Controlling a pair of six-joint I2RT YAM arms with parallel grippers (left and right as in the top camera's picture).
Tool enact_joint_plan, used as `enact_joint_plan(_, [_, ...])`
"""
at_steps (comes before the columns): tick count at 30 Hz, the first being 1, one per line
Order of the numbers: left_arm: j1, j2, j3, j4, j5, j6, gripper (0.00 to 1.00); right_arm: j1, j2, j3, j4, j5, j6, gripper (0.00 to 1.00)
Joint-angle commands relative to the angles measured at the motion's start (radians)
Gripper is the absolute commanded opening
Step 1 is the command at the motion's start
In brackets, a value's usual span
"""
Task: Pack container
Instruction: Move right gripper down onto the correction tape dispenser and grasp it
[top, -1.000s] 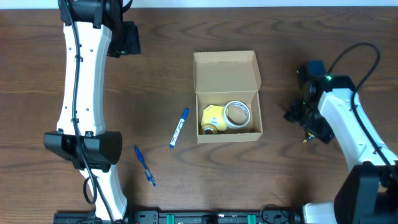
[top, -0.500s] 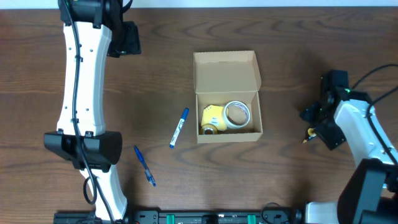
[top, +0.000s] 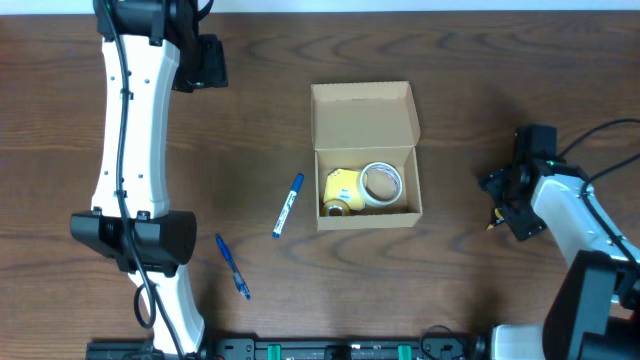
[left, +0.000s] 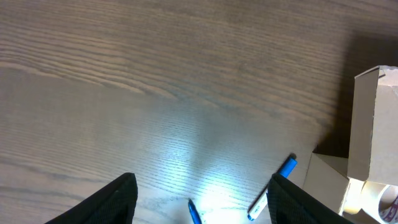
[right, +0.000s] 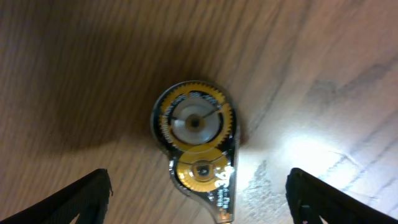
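Observation:
The tan cardboard container (top: 366, 102) stands open mid-table with its flap lid folded back. Inside lie a yellow block (top: 340, 190) and a white tape roll (top: 381, 184). My right gripper (top: 503, 200) is open to the right of the box, above a clear correction-tape dispenser with yellow gears (right: 198, 152) that lies flat on the table between the fingers (right: 199, 199). My left gripper (top: 205, 62) is open and empty at the far left. Its wrist view (left: 202, 202) shows the box edge (left: 373, 124).
A blue-and-white marker (top: 288, 206) lies just left of the box, also in the left wrist view (left: 272, 188). A blue pen (top: 232, 266) lies nearer the front left, its tip in the left wrist view (left: 194, 211). The left arm's white links cross the table's left side.
My right arm has lowered toward the table and turned a little, and now sits over the dispenser. The left arm and the box contents have not moved.

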Motion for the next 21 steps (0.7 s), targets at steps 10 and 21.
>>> enact_joint_plan(10, [0.003,-0.011,0.023,-0.013,0.007,0.012,0.68,-0.009,0.013,-0.014,0.003,-0.035,-0.151,0.80])
enact_joint_plan(21, [0.003,-0.011,0.023,-0.014,0.007,0.012,0.68,-0.076,0.013,-0.064,0.057,-0.065,-0.205,0.61])
